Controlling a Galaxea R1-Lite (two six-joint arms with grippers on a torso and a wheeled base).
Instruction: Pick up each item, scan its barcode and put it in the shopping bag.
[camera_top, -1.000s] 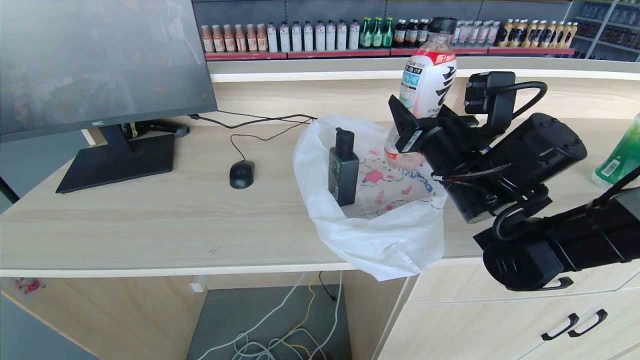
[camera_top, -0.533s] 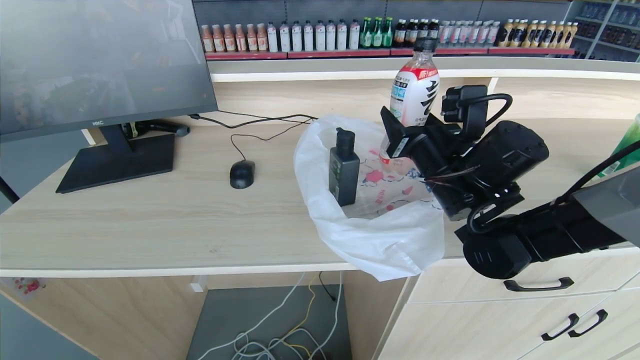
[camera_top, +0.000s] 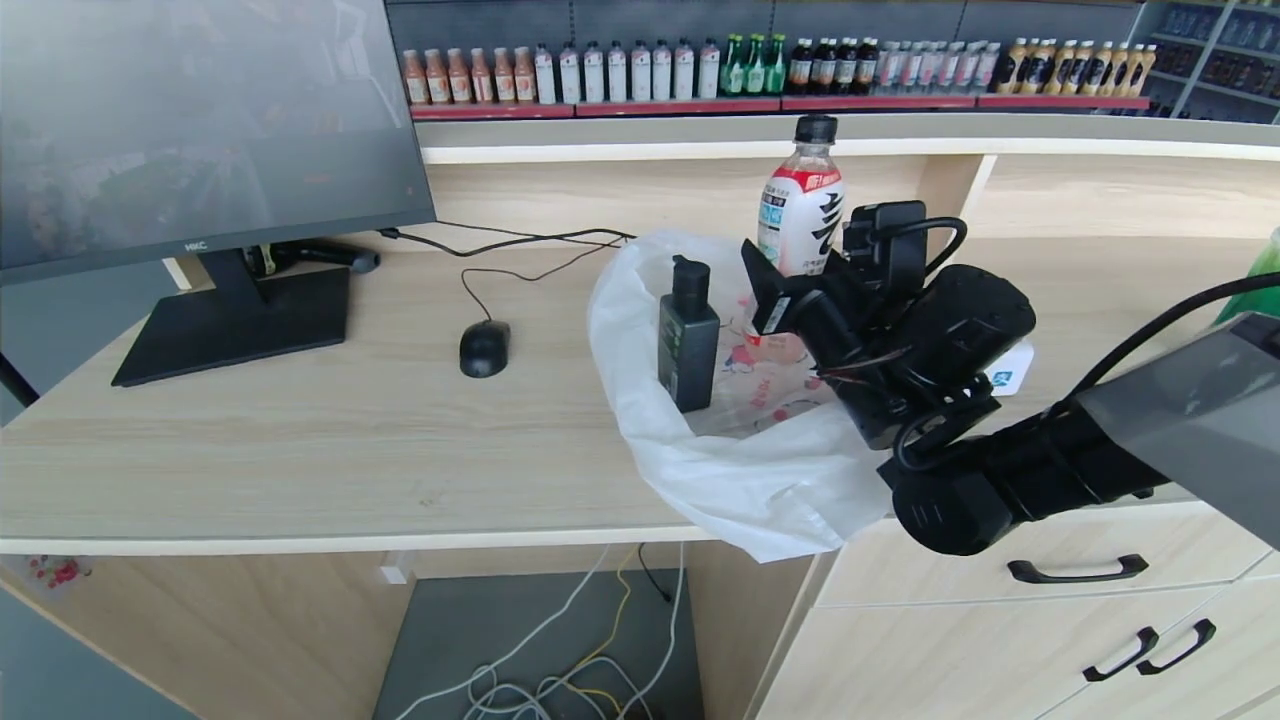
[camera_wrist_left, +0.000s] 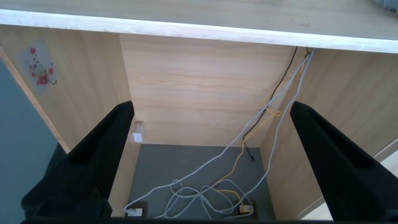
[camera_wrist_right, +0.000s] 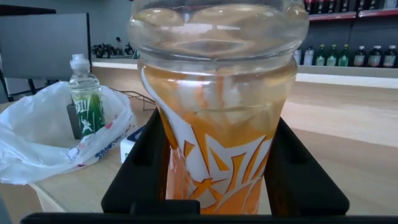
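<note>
A drink bottle (camera_top: 800, 212) with a white and red label and a black cap stands upright in my right gripper (camera_top: 790, 298), which is shut on its lower part, above the open white shopping bag (camera_top: 745, 478). In the right wrist view the bottle (camera_wrist_right: 217, 74) with its orange drink sits between the two black fingers (camera_wrist_right: 140, 174). A dark pump bottle (camera_top: 687, 335) stands inside the bag, left of the held bottle. My left gripper (camera_wrist_left: 211, 162) hangs open below the counter edge, with nothing between its fingers (camera_wrist_left: 99, 155).
A monitor (camera_top: 200, 110), a mouse (camera_top: 484, 348) and a handheld scanner (camera_top: 320, 257) are on the counter's left. A green bottle (camera_top: 1255, 280) shows at the far right, and a white box (camera_top: 1010, 372) lies behind my right arm. Cables (camera_wrist_left: 211, 186) lie under the counter.
My right arm has carried the drink bottle down and to the left, lower over the shopping bag. The pump bottle and bag have stayed in place.
</note>
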